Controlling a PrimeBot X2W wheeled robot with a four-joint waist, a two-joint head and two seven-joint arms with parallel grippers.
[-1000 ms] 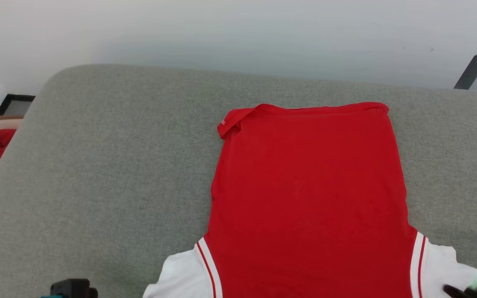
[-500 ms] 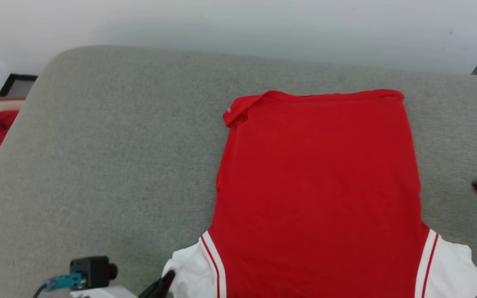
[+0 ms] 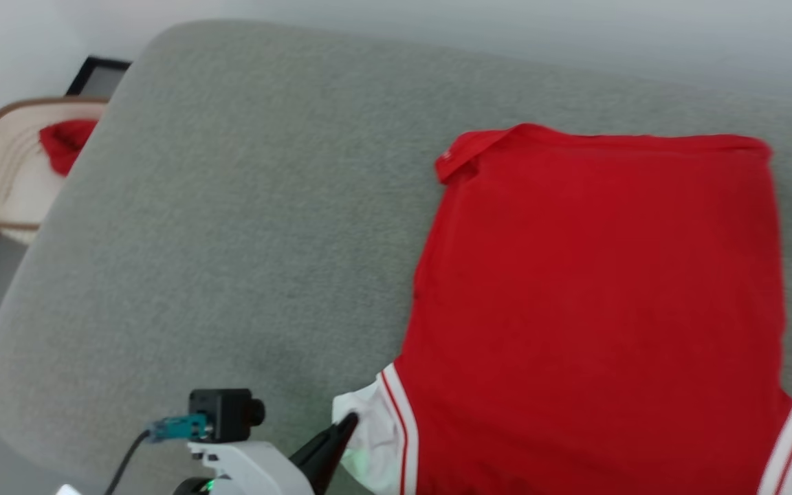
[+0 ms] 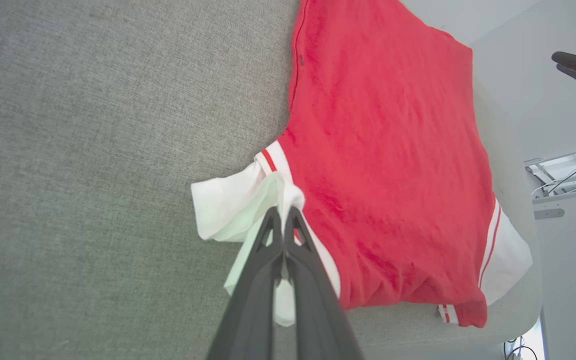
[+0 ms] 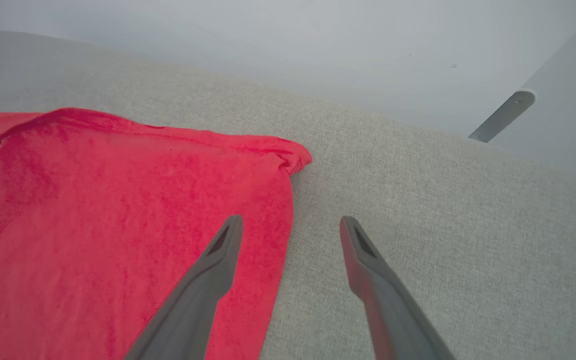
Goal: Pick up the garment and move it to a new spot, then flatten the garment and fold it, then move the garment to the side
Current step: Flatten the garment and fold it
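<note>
Left gripper (image 4: pixel 283 212) pinching garment (image 4: pixel 388 150) at white sleeve; right gripper (image 5: pixel 290 224) spread, empty, over grey cushion (image 5: pixel 443 225)

Observed: garment (image 3: pixel 595 295), a bright red T-shirt with white short sleeves and red-and-white striping at each sleeve seam. The fabric is thin and soft. It lies spread on the grey cushion (image 3: pixel 231 206), right of centre in the head view, hem toward the far edge and shoulders toward the robot. The body panel is flat and nearly free of wrinkles. The far left hem corner (image 3: pixel 461 152) is turned over on itself, with a small pale mark on the flap. The far right hem corner is slightly rumpled. The left sleeve (image 3: pixel 368 440) is gathered into a raised bunch. The right sleeve (image 4: pixel 508 255) lies flat near the cushion's edge. Not yet folded.
</note>
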